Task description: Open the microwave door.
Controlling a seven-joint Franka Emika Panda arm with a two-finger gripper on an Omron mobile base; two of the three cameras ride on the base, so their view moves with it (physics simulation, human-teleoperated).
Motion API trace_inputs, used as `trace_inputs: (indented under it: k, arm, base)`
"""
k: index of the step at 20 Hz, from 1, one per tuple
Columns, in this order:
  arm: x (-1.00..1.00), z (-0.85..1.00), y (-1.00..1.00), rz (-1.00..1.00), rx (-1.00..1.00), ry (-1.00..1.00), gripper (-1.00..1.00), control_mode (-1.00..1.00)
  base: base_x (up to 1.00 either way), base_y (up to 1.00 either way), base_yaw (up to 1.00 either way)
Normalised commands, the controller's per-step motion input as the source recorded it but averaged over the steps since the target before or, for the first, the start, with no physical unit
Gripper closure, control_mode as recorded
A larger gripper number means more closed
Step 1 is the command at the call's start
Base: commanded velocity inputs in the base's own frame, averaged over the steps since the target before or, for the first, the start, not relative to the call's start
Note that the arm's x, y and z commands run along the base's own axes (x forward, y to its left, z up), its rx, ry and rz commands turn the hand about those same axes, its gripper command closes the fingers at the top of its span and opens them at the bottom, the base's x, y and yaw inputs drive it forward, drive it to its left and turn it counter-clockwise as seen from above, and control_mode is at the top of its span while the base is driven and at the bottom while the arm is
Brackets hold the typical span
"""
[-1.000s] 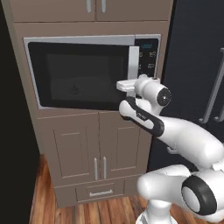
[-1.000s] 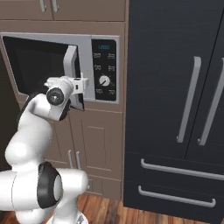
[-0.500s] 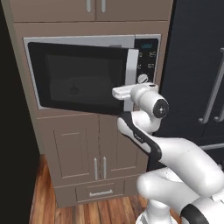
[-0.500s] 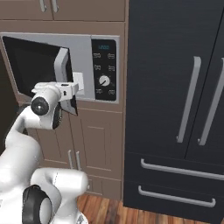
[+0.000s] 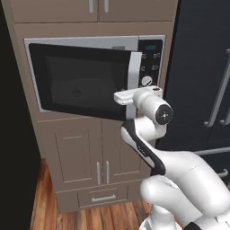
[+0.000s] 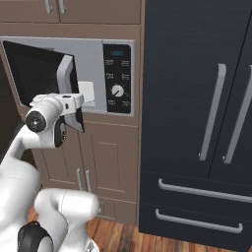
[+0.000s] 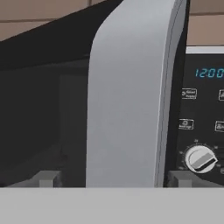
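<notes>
your end effector (image 7: 109,179) straddles the vertical handle (image 7: 127,92), 1 fingertip on each side; whether it actually clamps, you cannot tell. the microwave door (image 5: 81,81) hangs partly ajar from the microwave (image 6: 115,74), hooked there so pulling swings it.

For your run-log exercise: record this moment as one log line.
task: open door | black glass microwave door: ajar | gripper: jaws straddle vertical silver bar handle | silver-framed microwave: display lit
</notes>
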Motion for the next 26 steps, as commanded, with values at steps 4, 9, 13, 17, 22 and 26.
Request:
trace_inputs:
  k: [4,9,13,17,22,26]
  arm:
    - [-0.91,0.67,0.18,0.00,0.00,-0.14,-1.00,-1.00]
    - [-0.98,0.46,-0.10,-0.01,0.00,-0.01,-1.00,-1.00]
    - [-0.45,0.11,-0.97,0.00,0.13,0.26,-1.00,-1.00]
    - [-0.13,0.12,-1.00,0.11,0.31,0.20,-1.00,-1.00]
    - [0.00,0.09,-0.99,0.11,0.62,0.34,-1.00,-1.00]
    - [0.10,0.12,-0.33,0.04,0.45,0.23,-1.00,-1.00]
  base:
    - [0.00,0.00,0.00]
    - [0.00,0.00,0.00]
    - [0.00,0.00,0.00]
    - [0.00,0.00,0.00]
    - [0.00,0.00,0.00]
    - [0.00,0.00,0.00]
